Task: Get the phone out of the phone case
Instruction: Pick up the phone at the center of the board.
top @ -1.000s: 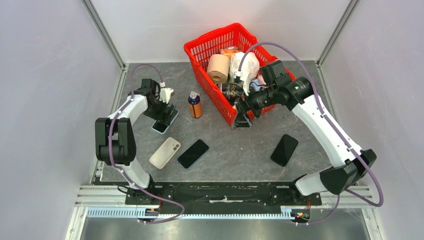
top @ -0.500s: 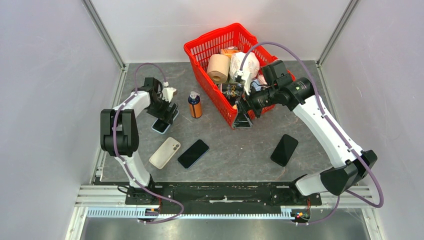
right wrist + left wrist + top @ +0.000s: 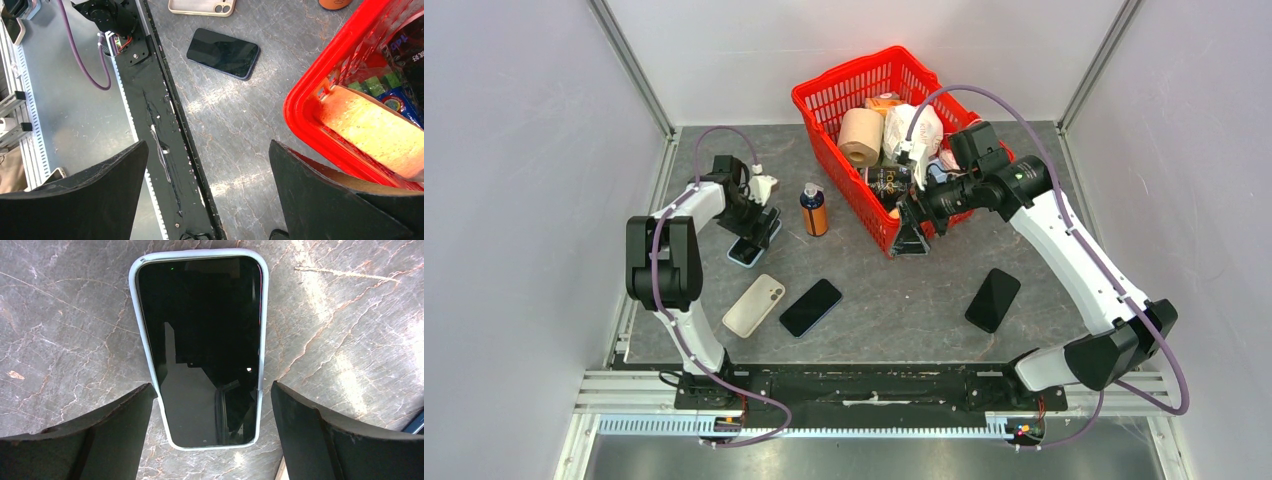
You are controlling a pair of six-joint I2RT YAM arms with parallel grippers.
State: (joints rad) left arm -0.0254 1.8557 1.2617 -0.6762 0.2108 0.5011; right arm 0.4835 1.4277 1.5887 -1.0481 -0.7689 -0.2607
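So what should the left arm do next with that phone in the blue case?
Probably lower the left gripper slightly and close it on the phone. Its fingers stand open on either side of it, and it lies flat in its light blue case, not yet gripped.

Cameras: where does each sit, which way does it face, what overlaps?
Top external: above and behind the bases, looking down at the table; both arms show whole.
Left wrist: straight down on the cased phone, left gripper open astride it.
Right wrist: down toward the table's near rail, red basket at right; right gripper open.
Shared: top external and right wrist both hold the bare black phone and beige case.
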